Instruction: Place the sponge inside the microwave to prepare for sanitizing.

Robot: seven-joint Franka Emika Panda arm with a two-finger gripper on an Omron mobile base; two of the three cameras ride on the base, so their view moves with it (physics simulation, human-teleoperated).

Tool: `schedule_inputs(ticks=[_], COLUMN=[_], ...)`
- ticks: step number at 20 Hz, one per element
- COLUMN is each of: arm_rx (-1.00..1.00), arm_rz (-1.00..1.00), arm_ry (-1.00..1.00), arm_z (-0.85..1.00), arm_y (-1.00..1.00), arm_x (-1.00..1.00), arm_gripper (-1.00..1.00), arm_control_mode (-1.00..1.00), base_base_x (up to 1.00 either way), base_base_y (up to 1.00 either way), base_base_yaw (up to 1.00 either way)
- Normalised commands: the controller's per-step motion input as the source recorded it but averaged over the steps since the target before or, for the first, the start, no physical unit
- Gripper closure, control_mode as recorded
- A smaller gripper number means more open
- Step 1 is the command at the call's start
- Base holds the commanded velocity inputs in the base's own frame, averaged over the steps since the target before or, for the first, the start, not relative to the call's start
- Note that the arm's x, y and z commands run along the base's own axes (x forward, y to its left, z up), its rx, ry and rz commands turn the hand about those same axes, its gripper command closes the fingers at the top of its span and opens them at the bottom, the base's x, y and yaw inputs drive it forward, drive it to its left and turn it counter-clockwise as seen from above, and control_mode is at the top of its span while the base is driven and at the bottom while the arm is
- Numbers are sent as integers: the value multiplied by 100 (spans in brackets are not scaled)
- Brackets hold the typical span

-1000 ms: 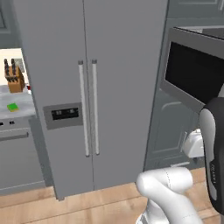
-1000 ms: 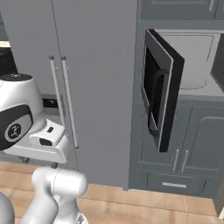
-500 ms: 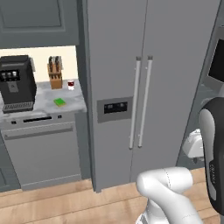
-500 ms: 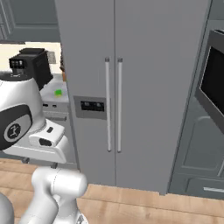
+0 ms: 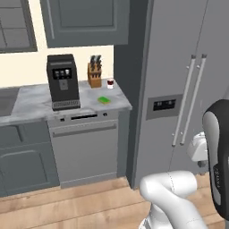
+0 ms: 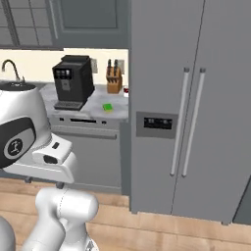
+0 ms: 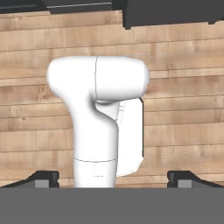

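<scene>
So the sponge (image 5: 104, 99) sits flat on the counter (image 5: 27, 105), just beside the coffee machine (image 5: 62, 82) and near the knife block (image 5: 94, 77). My gripper (image 7: 113, 177) points down at the wood floor, fingertips (image 7: 43, 178) spread wide, nothing between them. The sponge is well away, up and forward-left of it. Long axis? Too small to tell.

1 sponge (image 5: 104, 99), 1 coffee machine (image 5: 62, 82), 1 knife block (image 5: 94, 75), 1 fridge (image 5: 179, 67).
</scene>
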Motion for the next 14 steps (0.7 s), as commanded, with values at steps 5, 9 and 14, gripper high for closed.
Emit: schedule_inputs(ticks=[5,9,14], arm_rx=[0,0,0], arm_rz=[0,0,0], arm_ry=[0,0,0], arm_z=[0,0,0], arm_y=[0,0,0], arm_x=[0,0,0], arm_gripper=[-100,-100,-100], arm_control_mode=[100,100,100], base_base_x=[34,73,82], base_base_y=[83,4,18], base_base_yaw=[0,-2,0])
